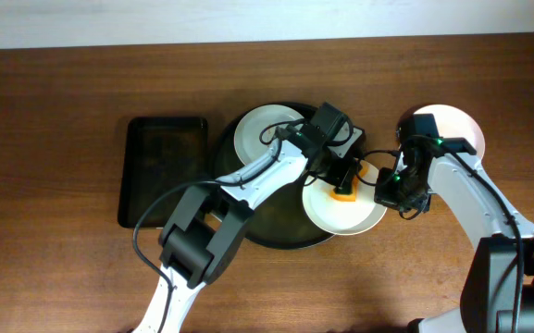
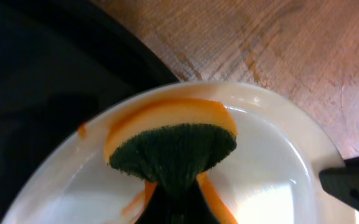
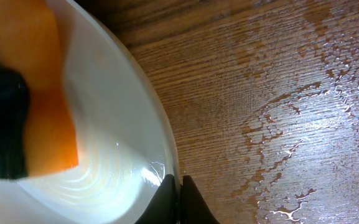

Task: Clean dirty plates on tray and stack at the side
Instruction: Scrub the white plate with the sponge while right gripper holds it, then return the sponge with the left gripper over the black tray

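Note:
The round black tray [image 1: 248, 222] holds one white plate [image 1: 259, 134] at its back. A second plate [image 1: 341, 215] overhangs the tray's right rim. My left gripper [image 1: 343, 181] is shut on an orange sponge with a dark green scouring face [image 2: 173, 149], pressed on this plate [image 2: 272, 155]. My right gripper [image 1: 389, 191] is shut on the plate's right rim [image 3: 167, 143]; the sponge [image 3: 45, 106] shows in that view too. A third plate [image 1: 452, 125] lies on the table at the right, behind the right arm.
A smaller rectangular black tray [image 1: 162, 168] sits left of the round tray. The wooden table [image 3: 279, 81] right of the held plate is wet with droplets. The two arms are close together over the tray's right edge.

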